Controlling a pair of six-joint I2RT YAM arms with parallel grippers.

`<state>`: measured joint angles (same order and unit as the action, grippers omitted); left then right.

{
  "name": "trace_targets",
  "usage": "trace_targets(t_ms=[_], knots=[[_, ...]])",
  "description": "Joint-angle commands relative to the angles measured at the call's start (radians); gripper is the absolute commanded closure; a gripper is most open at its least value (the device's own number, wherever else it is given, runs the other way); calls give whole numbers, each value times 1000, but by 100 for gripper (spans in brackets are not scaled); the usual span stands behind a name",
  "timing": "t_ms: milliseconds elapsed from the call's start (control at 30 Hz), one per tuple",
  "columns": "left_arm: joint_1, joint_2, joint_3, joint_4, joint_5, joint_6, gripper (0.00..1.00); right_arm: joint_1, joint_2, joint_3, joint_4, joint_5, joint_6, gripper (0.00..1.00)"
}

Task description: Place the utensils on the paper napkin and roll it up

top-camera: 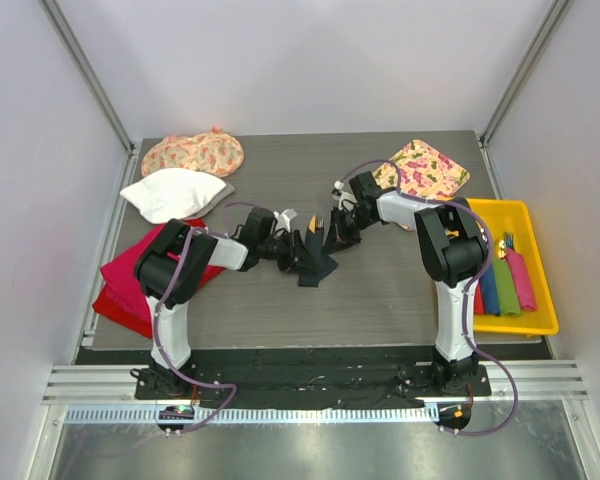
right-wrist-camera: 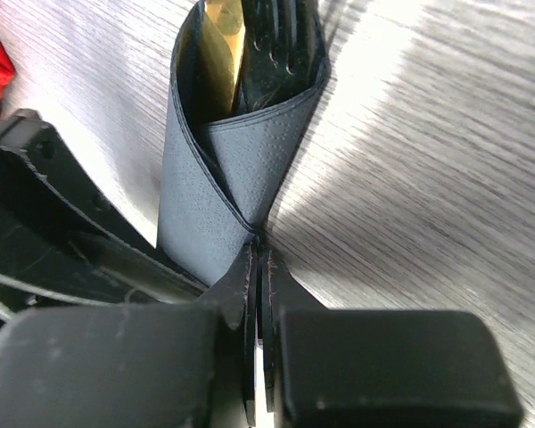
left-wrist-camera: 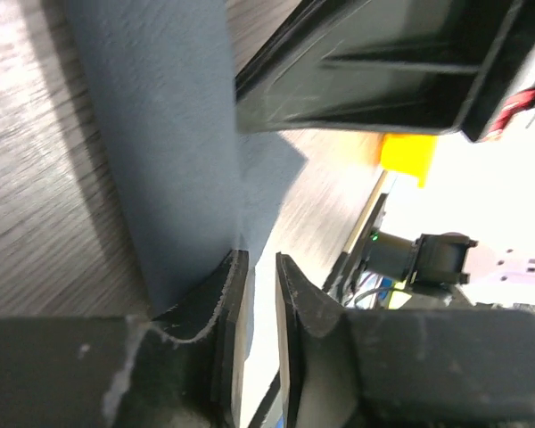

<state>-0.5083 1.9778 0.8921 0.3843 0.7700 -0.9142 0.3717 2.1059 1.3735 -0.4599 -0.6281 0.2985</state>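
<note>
The paper napkin [right-wrist-camera: 223, 169] is wrapped round the utensils [right-wrist-camera: 223, 36], right gripper [right-wrist-camera: 257, 245] clamped on its lower fold, left gripper [left-wrist-camera: 257, 267] slightly parted at the sheet's edge.

One napkin [right-wrist-camera: 214, 196], red and pink cloths, one yellow tray [top-camera: 500, 205]

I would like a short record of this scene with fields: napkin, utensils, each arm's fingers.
paper napkin: dark, wrapped loosely around the utensils
utensils: inside the wrap, tops showing
right fingers: shut on the napkin where the wrap narrows
left fingers: slightly apart at the napkin's edge; hold unclear
roll: begun, not yet tight
</note>
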Motion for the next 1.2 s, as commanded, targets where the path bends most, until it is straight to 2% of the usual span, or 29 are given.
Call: trace_targets(t_ms=[0, 300, 467, 567, 600, 633, 733, 867, 1167], knots=[[7, -73, 14, 76, -23, -46, 77, 29, 69, -25, -25, 235, -94, 99], [13, -31, 5, 51, -37, -34, 80, 30, 65, -42, -42, 261, -105, 99], [-18, -8, -19, -45, -44, 73, 89, 27, 43, -56, -45, 265, -110, 99], [-18, 44, -35, -90, -77, 75, 94, 29, 46, -24, -74, 190, -108, 99], [-16, 67, -38, -93, -81, 72, 95, 30, 48, 20, -94, 180, -107, 98], [-16, 73, -39, -94, -95, 67, 96, 29, 45, 47, -115, 177, -107, 88], [-16, 91, -35, -120, -118, 67, 99, 19, -7, 107, -155, 176, -101, 79], [-16, 115, -19, -148, -136, 58, 100, 18, -67, 134, -155, 160, -64, 76], [-16, 107, -19, -124, -130, 51, 100, 38, -93, 38, -42, 39, 70, 82]])
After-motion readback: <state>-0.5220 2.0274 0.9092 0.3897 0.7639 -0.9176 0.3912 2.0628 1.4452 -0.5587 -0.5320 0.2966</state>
